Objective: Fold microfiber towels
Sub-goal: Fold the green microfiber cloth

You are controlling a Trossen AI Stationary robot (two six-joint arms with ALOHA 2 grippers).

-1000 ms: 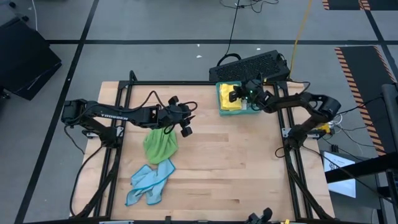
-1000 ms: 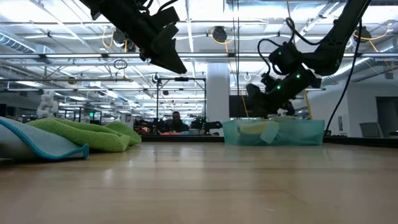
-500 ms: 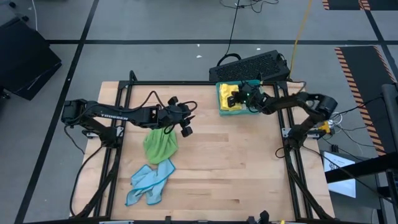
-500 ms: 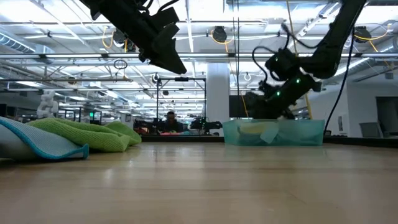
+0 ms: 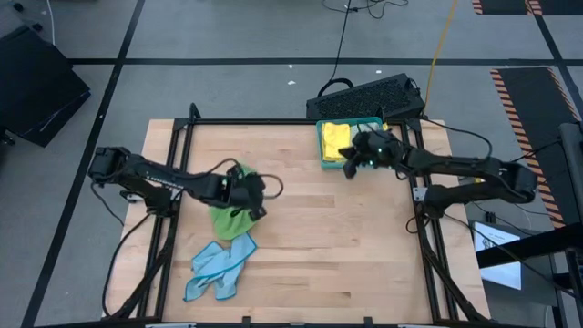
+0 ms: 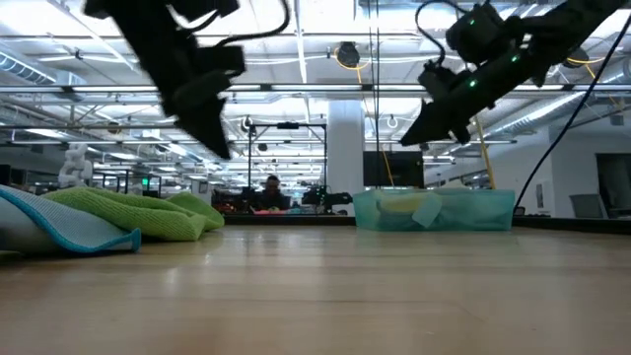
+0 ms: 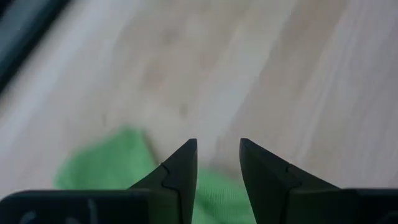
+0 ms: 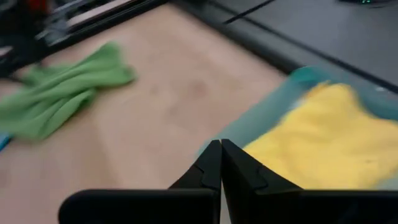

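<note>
A bright green towel (image 5: 233, 217) lies crumpled left of the table's middle; it also shows in the low view (image 6: 128, 212) and the right wrist view (image 8: 56, 93). A light blue towel (image 5: 219, 269) lies crumpled nearer the front edge. A yellow towel (image 5: 336, 139) lies in the teal tray (image 5: 321, 162) at the far right. My left gripper (image 5: 254, 207) hovers open over the green towel's right edge (image 7: 99, 168), touching nothing. My right gripper (image 5: 349, 168) is shut and empty, raised just off the tray's near left corner (image 8: 298, 78).
A black case (image 5: 372, 95) lies beyond the table's far edge behind the tray. Bare wood stretches across the middle and near right of the table (image 5: 346, 246). Black frame rails run along the table's left and right sides.
My left gripper has gone down and toward the table's near left, closer over the green towel. My right gripper has left the tray, rising and going toward the near edge. The towels have stayed where they were.
</note>
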